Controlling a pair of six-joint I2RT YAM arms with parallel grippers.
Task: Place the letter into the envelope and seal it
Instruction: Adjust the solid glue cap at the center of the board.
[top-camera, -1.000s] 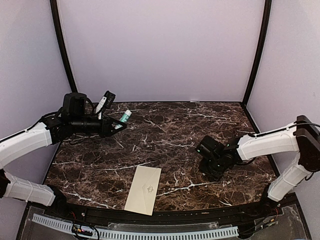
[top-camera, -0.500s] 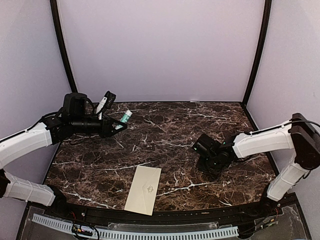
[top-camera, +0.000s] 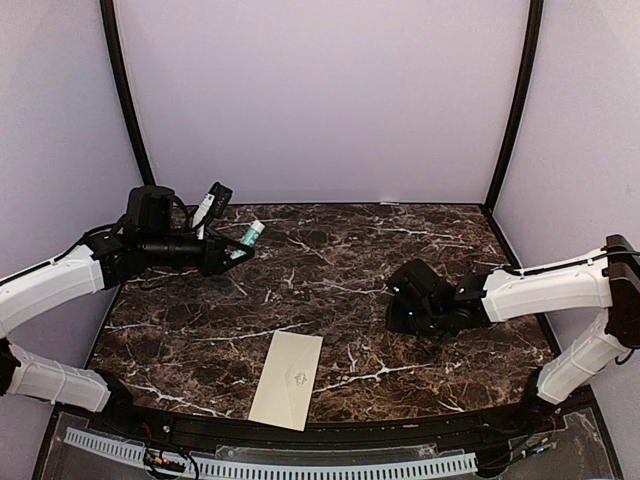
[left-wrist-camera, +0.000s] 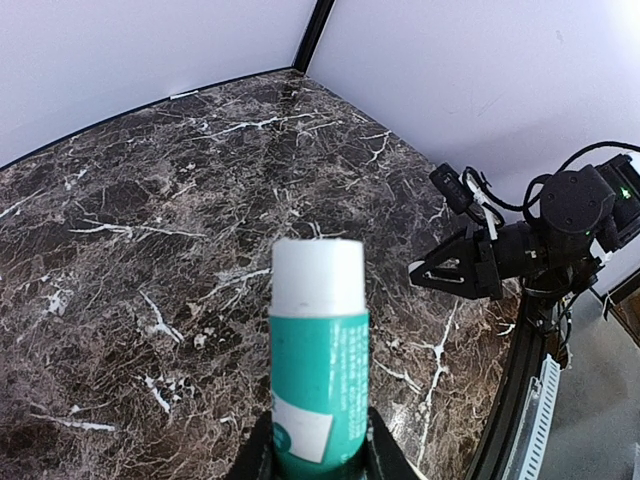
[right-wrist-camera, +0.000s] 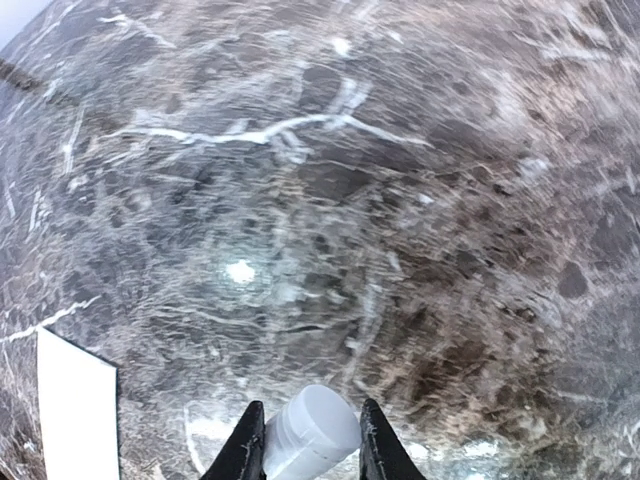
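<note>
The left claw grips a teal glue stick above the far left of the marble surface, white end pointing away. The right claw is closed on a small white cap, low over the right side. The envelope lies flat by the near edge, between the arms and well apart from both, emblem face up. Whether anything is inside cannot be told. The stick looks ready to be capped again after sealing. To do this step well, the cap should be brought to the stick and pushed back on its white end. The stick should be held still while the cap is lined up and pressed on.
</note>
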